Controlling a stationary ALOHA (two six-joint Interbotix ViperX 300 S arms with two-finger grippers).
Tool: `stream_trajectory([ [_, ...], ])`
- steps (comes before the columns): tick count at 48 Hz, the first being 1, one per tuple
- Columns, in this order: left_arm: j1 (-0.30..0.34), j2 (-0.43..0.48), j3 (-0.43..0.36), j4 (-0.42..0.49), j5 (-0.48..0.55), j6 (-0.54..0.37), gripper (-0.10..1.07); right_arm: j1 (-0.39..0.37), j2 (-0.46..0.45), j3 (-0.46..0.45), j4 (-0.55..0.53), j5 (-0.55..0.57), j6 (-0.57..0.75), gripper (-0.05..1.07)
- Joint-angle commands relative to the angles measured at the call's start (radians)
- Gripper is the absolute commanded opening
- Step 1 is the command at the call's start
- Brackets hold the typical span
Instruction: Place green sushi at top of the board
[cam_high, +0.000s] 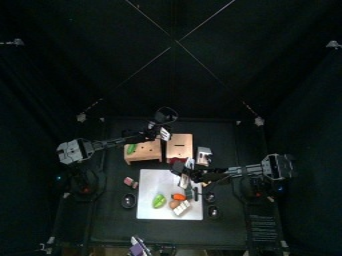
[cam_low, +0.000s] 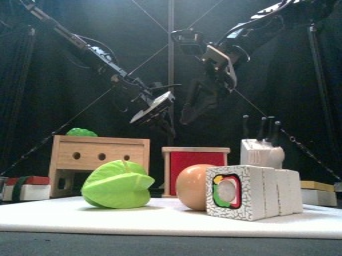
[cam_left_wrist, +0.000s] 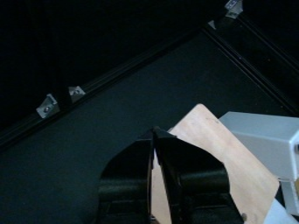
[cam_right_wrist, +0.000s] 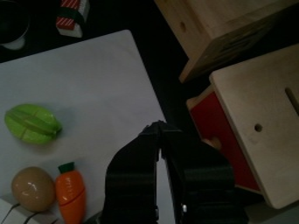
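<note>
Sushi of bright green (cam_low: 118, 187), a rounded lump, lying flat on the white board (cam_low: 160, 219), towards the board's left side as seen from the front and from above; free of both pincers, nothing touching it. Just beside it on the same board, a tan egg-shaped piece (cam_low: 195, 187), and touching that, a white sushi roll (cam_low: 255, 192) with a red and green centre. Also on the board in the right wrist view, a small orange carrot (cam_right_wrist: 70, 193) right beside the egg-shaped piece.

Right pincer (cam_right_wrist: 160, 133) hanging above the board's far edge, near a red box (cam_low: 195, 160), pointing down; jaws drawn nearly together with only a thin slit between, gripping nothing. Well apart from the green sushi, with bare board between.

Left pincer (cam_left_wrist: 156, 134) raised over the back of the desk (cam_high: 100, 225), reaching in from the left, above and behind a tan wooden block (cam_low: 100, 160); jaws closed against each other, empty. Below its tips in its own wrist view, a corner of pale tan wood.

Behind the board, from left to right in the front view: wooden block with a green piece on top, red box, pale knife block (cam_low: 262, 152) with dark handles sticking up
</note>
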Motion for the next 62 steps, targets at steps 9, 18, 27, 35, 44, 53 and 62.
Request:
stream_trajectory([
  [9, -0.003, -0.121, 0.031, 0.092, -0.006, -0.002, 0.47, 0.064, -0.153, 0.064, 0.094, -0.006, 0.003, 0.41],
  [18, -0.052, -0.224, 0.129, 0.184, -0.043, 0.0, 0.47, 0.095, -0.184, 0.129, 0.247, -0.029, 0.003, 0.41],
  [27, -0.118, -0.36, 0.279, 0.319, -0.066, -0.006, 0.47, 0.123, -0.169, 0.15, 0.403, -0.057, 0.005, 0.43],
  [35, -0.183, -0.472, 0.403, 0.327, -0.069, -0.003, 0.47, 0.132, -0.163, 0.132, 0.543, -0.058, 0.008, 0.45],
  [44, -0.245, -0.638, 0.546, 0.38, -0.069, -0.005, 0.47, 0.137, -0.127, 0.117, 0.66, -0.051, 0.055, 0.59],
  [53, -0.287, -0.756, 0.667, 0.39, -0.092, -0.005, 0.47, 0.143, -0.092, 0.11, 0.63, 0.046, 0.221, 0.84],
  [62, -0.299, -0.767, 0.732, 0.391, -0.132, 0.0, 0.48, 0.153, -0.058, 0.103, 0.471, 0.163, 0.434, 1.04],
])
